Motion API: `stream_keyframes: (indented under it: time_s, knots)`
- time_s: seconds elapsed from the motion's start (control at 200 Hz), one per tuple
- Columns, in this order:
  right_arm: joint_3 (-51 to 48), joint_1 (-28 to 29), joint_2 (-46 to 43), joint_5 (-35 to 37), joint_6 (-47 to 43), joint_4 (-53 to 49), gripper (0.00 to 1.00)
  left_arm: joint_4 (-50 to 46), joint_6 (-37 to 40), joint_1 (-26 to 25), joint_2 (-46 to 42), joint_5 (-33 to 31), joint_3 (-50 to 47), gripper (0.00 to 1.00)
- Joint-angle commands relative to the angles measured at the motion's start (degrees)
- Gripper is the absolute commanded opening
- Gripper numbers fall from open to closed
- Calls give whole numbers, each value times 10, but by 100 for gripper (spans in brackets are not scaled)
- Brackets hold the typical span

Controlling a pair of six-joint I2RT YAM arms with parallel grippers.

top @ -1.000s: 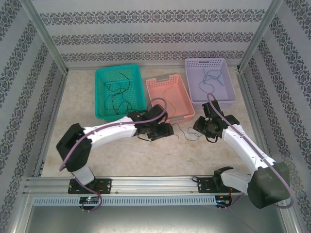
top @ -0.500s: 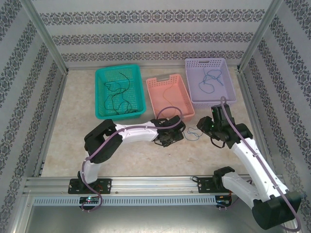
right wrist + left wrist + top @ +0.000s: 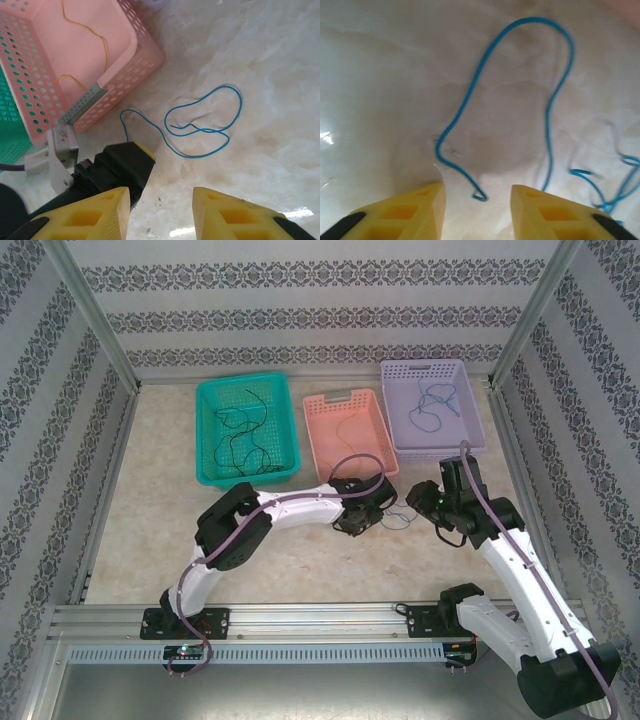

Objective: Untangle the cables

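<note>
Left end effector has swung in over the blue cable on the counter. Its jaws are narrowing but still apart around the cable's end. Right end effector waits nearby, part-open and empty. A grab looks imminent.

Glossy marble-look tabletop, perforated pink plastic basket, smooth blue cable.

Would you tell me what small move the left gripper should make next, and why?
Probably lower the left gripper and close it on the blue cable: the cable's loose end lies between its open yellow fingers, not yet pinched, while the right gripper hangs open, holding nothing.
</note>
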Motion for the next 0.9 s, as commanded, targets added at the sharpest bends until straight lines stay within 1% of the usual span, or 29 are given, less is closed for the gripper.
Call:
stream_keyframes:
  time_s: [0.0,0.08,0.215,0.27,0.365,0.4,0.515,0.585,0.699,0.794,0.894]
  knots:
    - [1,-9,-11,-13,-5,-13,38,-78,-24,-12,20,-7,28,31]
    - [-1,-12,-17,-17,-6,-17,38,-87,-34,-12,27,-13,32,26]
    - [-8,-15,-30,-21,-4,-19,38,-88,-40,-12,39,-21,38,26]
    - [-12,-15,-34,-23,-3,-19,38,-83,-34,-12,44,-23,45,26]
    - [-17,-15,-37,-26,-2,-20,38,-103,-13,-12,56,-34,74,25]
    - [-17,-15,-37,-26,-3,-19,38,-111,-6,-12,58,-38,80,23]
    - [-16,-16,-36,-22,-9,-22,38,-130,8,-12,54,-34,77,8]
    - [-18,-17,-32,-17,-16,-20,38,-139,16,-13,37,-26,57,0]
    - [-23,-22,-14,-15,-40,-16,38,-144,36,-17,-18,-23,2,0]
    - [-29,-25,11,-21,-69,-17,38,-162,70,-18,-66,-18,-49,0]
    - [-36,-25,28,-37,-93,-19,38,-152,108,-19,-121,-10,-118,0]
